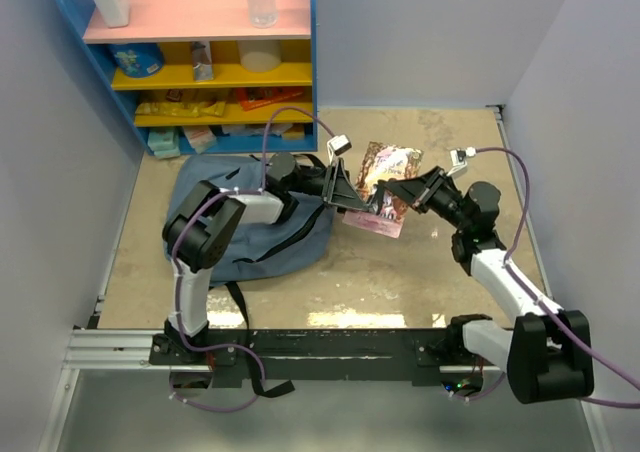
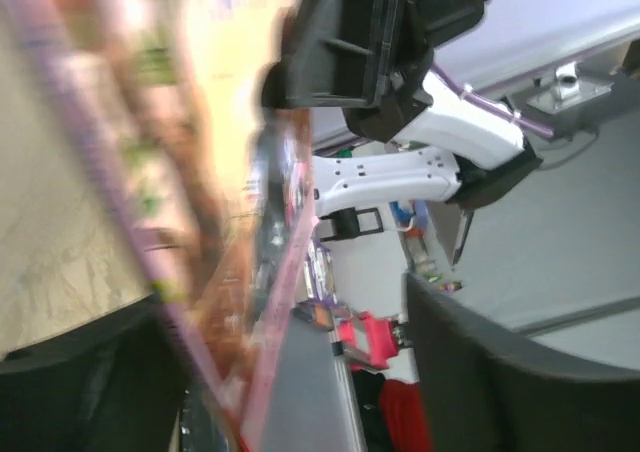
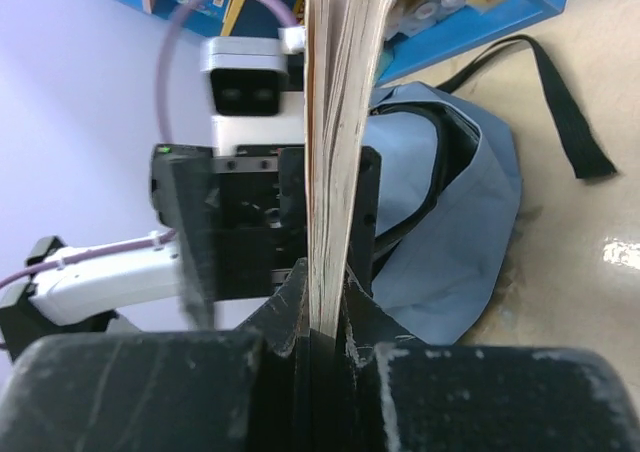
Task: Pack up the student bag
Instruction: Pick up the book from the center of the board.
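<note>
From above, the student bag [image 1: 295,240] lies slumped on the tan table [image 1: 430,267], left of centre and in front of a blue shelf unit [image 1: 312,62]. One of its black straps [image 1: 238,302] trails toward the near edge. The left arm reaches across the top of the bag, and the left gripper [image 1: 345,192] is just past the bag's right side. The right gripper [image 1: 393,200] comes in from the opposite side. Between the two is a book with a colourful cover [image 1: 390,167], raised off the table to the right of the bag.

The left wrist view is badly smeared. The book [image 2: 200,172] is a blur of orange and pink running down the left half. One dark finger [image 2: 480,382] of this gripper stands well to the right of it, with open space between. The right gripper's black body [image 2: 370,32] sits at the top, against the book's edge.

In the right wrist view, the right gripper's fingers are pressed tight on the bottom of the book's page edge [image 3: 335,122], and the book stands upright. Beyond it the left gripper's jaws are spread on either side of the book. The left-hand finger [image 3: 192,242] is plainly clear of the pages. The other finger is just behind the book, and contact cannot be judged. The bag [image 3: 470,202] lies on the table behind, to the right.
</note>
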### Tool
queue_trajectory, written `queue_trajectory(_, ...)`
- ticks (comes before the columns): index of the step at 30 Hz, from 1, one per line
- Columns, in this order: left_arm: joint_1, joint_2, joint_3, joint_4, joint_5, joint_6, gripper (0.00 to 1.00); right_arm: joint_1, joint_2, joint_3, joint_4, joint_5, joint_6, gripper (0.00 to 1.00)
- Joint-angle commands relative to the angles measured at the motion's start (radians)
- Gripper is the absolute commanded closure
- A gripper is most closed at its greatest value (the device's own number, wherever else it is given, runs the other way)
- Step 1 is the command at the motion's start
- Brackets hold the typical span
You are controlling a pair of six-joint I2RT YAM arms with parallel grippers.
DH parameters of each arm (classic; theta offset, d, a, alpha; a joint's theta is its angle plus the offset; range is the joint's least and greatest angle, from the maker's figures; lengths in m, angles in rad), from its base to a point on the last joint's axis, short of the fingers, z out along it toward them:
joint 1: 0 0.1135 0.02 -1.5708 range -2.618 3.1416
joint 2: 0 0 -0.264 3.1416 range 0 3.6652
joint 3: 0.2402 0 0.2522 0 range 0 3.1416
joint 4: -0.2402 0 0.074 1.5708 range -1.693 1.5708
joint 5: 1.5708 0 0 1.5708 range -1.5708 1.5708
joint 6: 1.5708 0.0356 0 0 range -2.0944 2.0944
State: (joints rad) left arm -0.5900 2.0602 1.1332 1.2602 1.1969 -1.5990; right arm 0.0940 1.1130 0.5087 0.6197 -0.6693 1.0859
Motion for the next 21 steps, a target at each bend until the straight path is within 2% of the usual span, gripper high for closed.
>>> queue_trajectory(1,-0.002,-0.178,0.049,-0.174,0.067,0.485,0.00,-0.013,-0.096,0.037,-0.125,0.022,-0.098,1.00)
queue_trajectory(2,-0.004,-0.217,0.109,-0.678,0.026,0.671,0.00,-0.020,-0.114,0.040,-0.159,0.023,-0.113,1.00)
queue_trajectory(3,-0.010,-0.213,0.333,-0.987,-0.029,1.108,0.00,-0.031,-0.131,0.044,-0.194,0.030,-0.150,1.00)
queue_trajectory(4,-0.027,-0.195,0.462,-1.264,-0.244,1.290,0.00,-0.049,-0.165,0.048,-0.272,0.040,-0.167,1.00)
queue_trajectory(5,-0.039,-0.139,0.568,-1.576,-0.357,1.392,0.00,-0.054,-0.180,0.050,-0.313,0.053,-0.187,1.00)
queue_trajectory(6,-0.040,-0.115,0.711,-1.651,-0.426,1.474,0.00,-0.065,-0.192,0.050,-0.348,0.063,-0.210,1.00)
queue_trajectory(8,-0.034,-0.112,0.749,-1.728,-0.585,1.508,0.00,-0.073,-0.214,0.042,-0.420,0.099,-0.221,1.00)
queue_trajectory(14,-0.108,-0.277,0.530,-1.831,-0.818,1.734,0.00,-0.077,-0.193,-0.030,-0.379,0.106,-0.182,1.00)
queue_trajectory(18,-0.163,-0.402,0.312,-1.842,-0.933,1.815,0.00,-0.080,-0.163,-0.041,-0.362,0.097,-0.190,1.00)
queue_trajectory(21,-0.165,-0.457,0.264,-1.868,-0.984,1.837,0.00,-0.083,-0.157,-0.055,-0.341,0.096,-0.195,1.00)
